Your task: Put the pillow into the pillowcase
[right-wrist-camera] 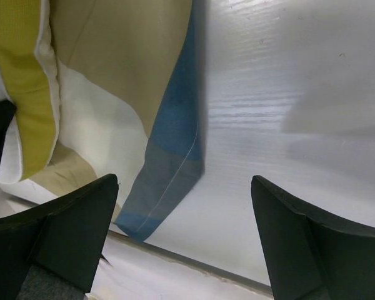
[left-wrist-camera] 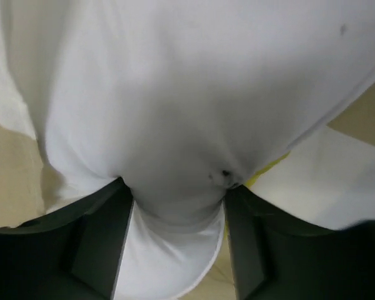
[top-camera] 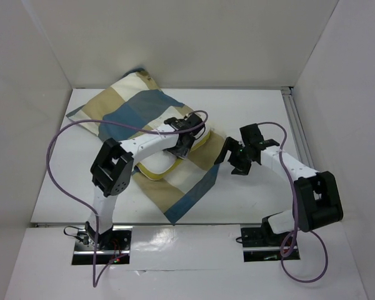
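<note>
Nearest item: the pillow (left-wrist-camera: 187, 94), white, close up against the left hand (left-wrist-camera: 175, 184). A bulge of its cloth sits between the two spread fingers (left-wrist-camera: 87, 250), and a sliver of yellow piping shows just right of that hand.

Left hand: released, fingers wide, set down onto the pillow from a bent arm reaching forward.

Edges and room: the pillowcase (top-camera: 137, 109) spreads beneath and beyond the left hand. Its far corner rides up the back wall (top-camera: 194, 44) and its near blue corner lies close to the bench's near edge. How far the pillow sits inside it cannot be told. Bare bench (right-wrist-camera: 287, 125) lies under the right hand (right-wrist-camera: 184, 181) and to its right, as far as the side rail (top-camera: 298, 134). A blue hemmed corner of the pillowcase lies just left of that hand.

Count: one pillow, one pillowcase, two arms (top-camera: 144, 147), two hands, two purple cables (top-camera: 56, 169).

Right hand: released, nothing between its fingers, held above the bench with the elbow folded back.
</note>
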Controlling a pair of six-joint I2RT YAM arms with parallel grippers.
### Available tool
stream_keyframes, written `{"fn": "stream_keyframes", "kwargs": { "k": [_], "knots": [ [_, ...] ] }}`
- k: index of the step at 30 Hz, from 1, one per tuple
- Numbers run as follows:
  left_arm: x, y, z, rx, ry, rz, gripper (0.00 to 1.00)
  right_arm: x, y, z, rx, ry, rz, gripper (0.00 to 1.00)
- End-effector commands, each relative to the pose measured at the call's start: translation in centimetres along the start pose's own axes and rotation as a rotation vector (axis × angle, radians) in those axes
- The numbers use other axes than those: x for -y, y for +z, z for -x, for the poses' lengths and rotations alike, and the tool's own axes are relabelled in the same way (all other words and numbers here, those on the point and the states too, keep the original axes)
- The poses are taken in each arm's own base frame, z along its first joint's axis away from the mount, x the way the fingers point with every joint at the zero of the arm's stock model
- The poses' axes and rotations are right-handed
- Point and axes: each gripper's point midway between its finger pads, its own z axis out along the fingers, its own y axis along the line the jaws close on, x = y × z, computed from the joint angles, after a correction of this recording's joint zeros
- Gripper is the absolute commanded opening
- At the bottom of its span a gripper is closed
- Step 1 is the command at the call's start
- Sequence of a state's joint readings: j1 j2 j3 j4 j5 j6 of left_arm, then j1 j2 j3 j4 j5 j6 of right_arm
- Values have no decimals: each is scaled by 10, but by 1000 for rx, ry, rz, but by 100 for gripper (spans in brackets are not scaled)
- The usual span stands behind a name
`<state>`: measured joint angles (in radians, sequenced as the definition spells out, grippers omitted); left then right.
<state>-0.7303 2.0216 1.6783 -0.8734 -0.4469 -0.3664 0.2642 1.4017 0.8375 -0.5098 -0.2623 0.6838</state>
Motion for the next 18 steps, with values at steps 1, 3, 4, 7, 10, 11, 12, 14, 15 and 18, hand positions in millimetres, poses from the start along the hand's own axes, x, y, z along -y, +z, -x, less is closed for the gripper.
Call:
{"fn": "stream_keyframes", "kwargs": {
  "k": [1, 3, 4, 7, 10, 11, 12, 14, 15, 18],
  "knots": [
    [-4, 22, 21, 67, 7, 109, 65, -10, 0, -7, -2, -11, 62, 94],
    [-2, 16, 30, 39, -21, 85, 13, -18, 3, -12, -20, -19, 89, 96],
    [-4, 13, 35, 20, -70, 33, 0, -24, 11, -19, -40, -47, 95, 96],
    [-8, -11, 58, 44, -180, -137, 0, -32, 30, -36, -83, -75, 78, 97],
    [-7, -47, 76, 69, -266, -392, 0, -50, 50, -37, -79, -105, 85, 96],
    [-2, -59, 77, 67, -273, -475, 0, -55, 53, -32, -69, -108, 96, 94],
    [-5, -68, 80, 77, -282, -508, 0, -60, 57, -31, -62, -108, 98, 92],
    [-16, -96, 91, 131, -314, -580, 0, -67, 64, -23, -50, -100, 98, 79],
    [-15, -106, 90, 132, -323, -601, 0, -65, 65, -17, -37, -91, 81, 71],
    [-24, -137, 94, 170, -373, -676, 0, -53, 65, 4, 12, -95, 20, 11]
  ]
}}
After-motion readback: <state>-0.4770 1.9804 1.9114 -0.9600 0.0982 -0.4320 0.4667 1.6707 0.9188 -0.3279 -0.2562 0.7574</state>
